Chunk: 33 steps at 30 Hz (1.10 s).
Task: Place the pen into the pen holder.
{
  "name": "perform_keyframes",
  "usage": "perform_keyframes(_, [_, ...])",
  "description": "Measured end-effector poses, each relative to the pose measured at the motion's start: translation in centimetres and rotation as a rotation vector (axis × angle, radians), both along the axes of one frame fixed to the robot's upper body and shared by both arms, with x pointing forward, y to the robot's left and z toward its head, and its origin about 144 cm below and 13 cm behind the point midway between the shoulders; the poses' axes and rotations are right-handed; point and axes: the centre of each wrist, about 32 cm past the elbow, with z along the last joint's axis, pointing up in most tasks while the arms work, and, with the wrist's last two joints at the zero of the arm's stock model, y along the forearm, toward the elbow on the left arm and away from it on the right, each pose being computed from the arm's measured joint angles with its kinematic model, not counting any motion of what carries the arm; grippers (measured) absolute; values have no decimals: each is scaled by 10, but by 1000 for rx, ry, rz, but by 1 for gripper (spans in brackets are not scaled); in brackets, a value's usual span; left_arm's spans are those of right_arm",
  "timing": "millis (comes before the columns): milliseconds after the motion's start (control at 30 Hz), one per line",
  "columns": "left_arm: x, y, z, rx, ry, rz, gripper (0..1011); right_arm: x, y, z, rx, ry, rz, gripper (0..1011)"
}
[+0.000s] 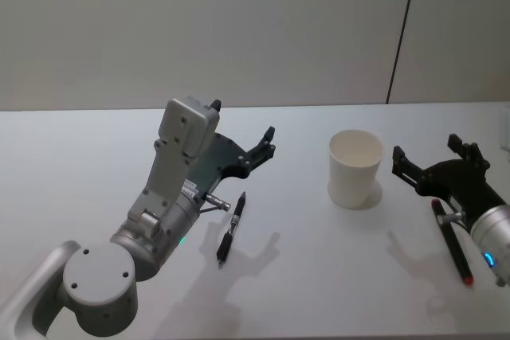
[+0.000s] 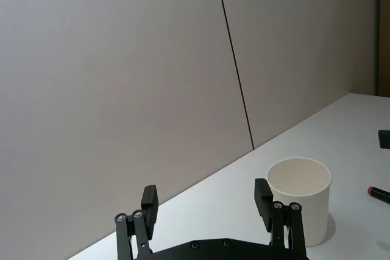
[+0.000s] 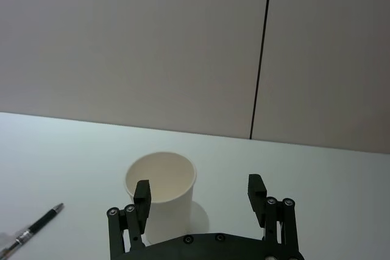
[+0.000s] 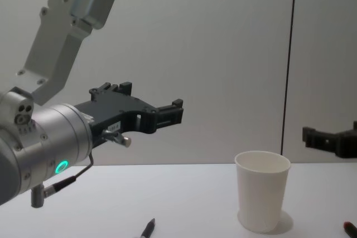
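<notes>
1. The white tabletop (image 1: 319, 284) carries a plain white tapered paper cup (image 1: 355, 171) serving as the pen holder. It stands upright, right of centre, between the two arms.
2. A black pen with a pale band at mid-barrel (image 1: 232, 227) lies flat on the table, left of the cup and well apart from it.
3. A second dark pen with a red tip (image 1: 451, 241) lies flat to the right of the cup.
4. The left gripper (image 1: 261, 149) hovers above the table, beyond the black pen, with its fingers spread and nothing between them.
5. A small white label (image 4: 114, 128) is on its body; the print is too small to read.
6. The right gripper (image 1: 430, 150) sits just right of the cup, above the red-tipped pen, with its fingers likewise spread and holding nothing.
</notes>
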Motion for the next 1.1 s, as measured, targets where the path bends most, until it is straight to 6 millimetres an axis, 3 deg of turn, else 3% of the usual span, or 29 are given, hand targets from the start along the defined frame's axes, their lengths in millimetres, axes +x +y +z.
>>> perform_keyframes(600, [0,0,0,0,0,0,1008,24,14,-1,-124,183,-148,1001])
perform_keyframes(1100, [0,0,0,0,0,0,1008,27,8,-8,-145,294,-226,1001])
